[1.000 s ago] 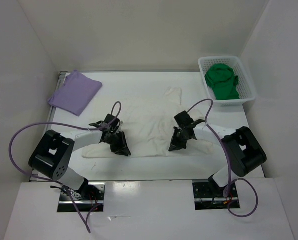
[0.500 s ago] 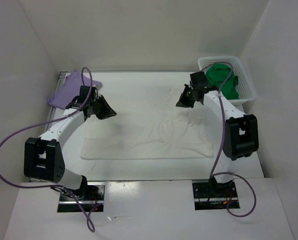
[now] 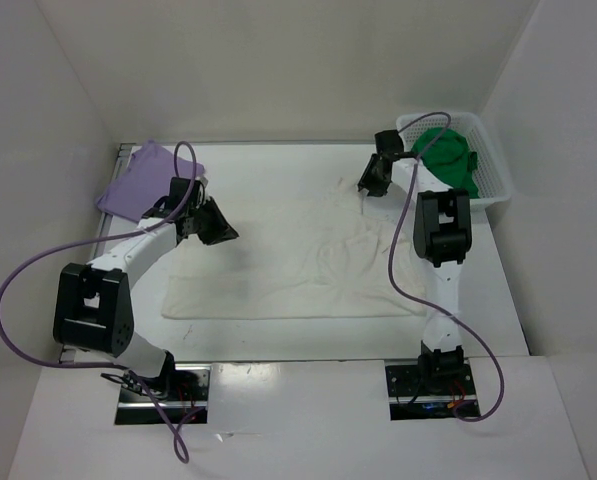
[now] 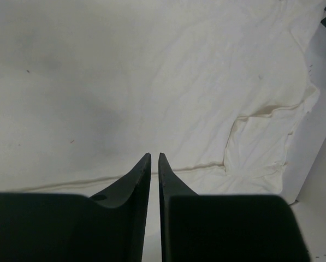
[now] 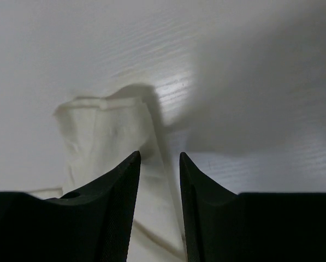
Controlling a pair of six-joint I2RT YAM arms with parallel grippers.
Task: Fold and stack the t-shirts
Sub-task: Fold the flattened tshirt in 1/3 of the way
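The table [image 3: 278, 165] carries everything, and most of it is taken up by the cream shirt [image 3: 298, 265], lying spread across the middle of the frame with wrinkles through its right half. That shirt is my main worry. Its upper right corner is bunched into a small flap, and if I pull on only one corner the cloth will likely drag and skew rather than fold square. A one-layer pinch there could also slip out mid-lift.

The basket [image 3: 473, 204] sits in the upper right, close to my right arm, so a wide swing could knock it. The lavender shirt [image 3: 138, 190] lies folded in the upper left, near my left arm. Any sweep that way could scuff the fold I mean to stack on. The green shirt [image 3: 448, 165] is heaped in the basket, not yet folded.

The right gripper [image 5: 159, 157] is at the cream shirt's upper right corner, fingers a modest gap apart. The flap lies just left of the tips and cloth shows through the gap lower down. I cannot tell whether the fingers touch it, and nothing is pinched.

The left gripper [image 4: 154, 158] is over the shirt's upper left part, fingers closed to a thin slit with nothing between them.
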